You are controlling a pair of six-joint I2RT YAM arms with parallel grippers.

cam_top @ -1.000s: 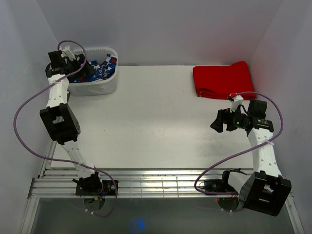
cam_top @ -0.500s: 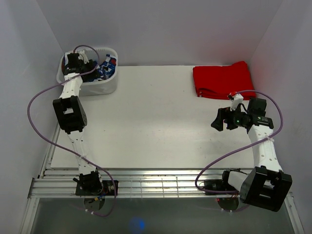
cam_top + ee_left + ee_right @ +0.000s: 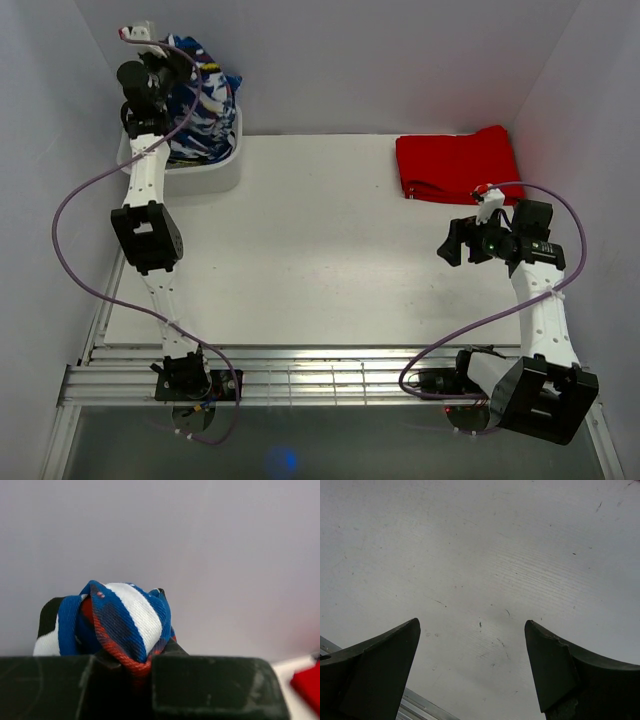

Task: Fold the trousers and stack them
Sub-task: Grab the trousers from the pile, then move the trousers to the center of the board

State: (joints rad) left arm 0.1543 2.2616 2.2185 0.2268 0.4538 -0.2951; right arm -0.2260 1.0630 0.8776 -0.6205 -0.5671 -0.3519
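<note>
While the left gripper (image 3: 142,661) hangs high over the far corner, its jaws are clamped on a bunched fold of the trousers (image 3: 203,105). The rest of the cloth drops straight below it into the white basket (image 3: 218,176). From where I stand the lower end looks to be inside the basket, so I'd say the step in hand is drawing the garment clear. To do that well, the lift should carry upward until the cloth below the gripper swings free of the rim. Only then should it travel sideways toward the bare table (image 3: 300,260), since dragging across too soon could tip or tow the basket. The pinch sits on a thick wad, which seems secure. I can't tell whether it is waistband or leg, so a regrasp may be needed once the cloth is laid down. The right gripper (image 3: 472,630) hovers above the tabletop with its jaws spread wide and nothing between them. The plain red folded garment (image 3: 455,165) lies just beyond it. It seems too far away to catch the dangling end and help spread the cloth flat.
</note>
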